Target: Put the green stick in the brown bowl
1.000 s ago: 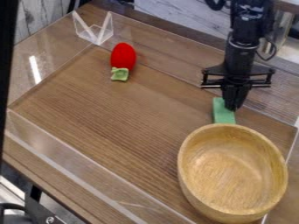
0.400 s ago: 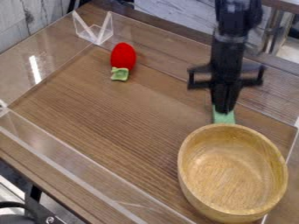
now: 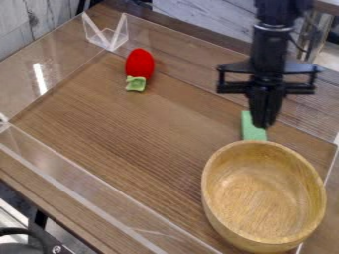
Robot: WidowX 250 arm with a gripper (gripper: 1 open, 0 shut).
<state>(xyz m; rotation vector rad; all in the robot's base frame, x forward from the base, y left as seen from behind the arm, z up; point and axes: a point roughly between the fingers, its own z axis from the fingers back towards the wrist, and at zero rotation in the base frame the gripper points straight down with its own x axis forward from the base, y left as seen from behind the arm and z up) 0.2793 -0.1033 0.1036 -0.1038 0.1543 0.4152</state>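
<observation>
Clearly, the brown bowl (image 3: 264,194) was the landmark of the scene, sitting on the wooden bench (image 3: 133,139) in the lower right of the view, and everything else could be placed by it. The green stick (image 3: 253,127) lay on the bench just beyond the bowl's upper rim, outside the bowl, with its long side running roughly away from that rim. It was 1 small, flat, light-green piece, far smaller than the bowl.

The dark arm reached in from the top of the view, beyond the bowl, and its fingers (image 3: 263,116) pointed down toward the bench on the bowl's upper side. They were shut, and their tips came down about midway along the stick's visible length, a little to the right of its middle line. The tips overlapped that part in the view; whether they touched it could not be told, as the dark parts there were small and blurred. No grip on the stick could be made out. The stick's nearer end showed between the fingers and the bowl's rim.

Well apart from the bowl, up and to its left, lay 1 red toy (image 3: 141,63) with a green stem end turned toward the lower edge of the view. Farther still from the bowl, past the toy, stood 1 clear container (image 3: 106,32).
</observation>
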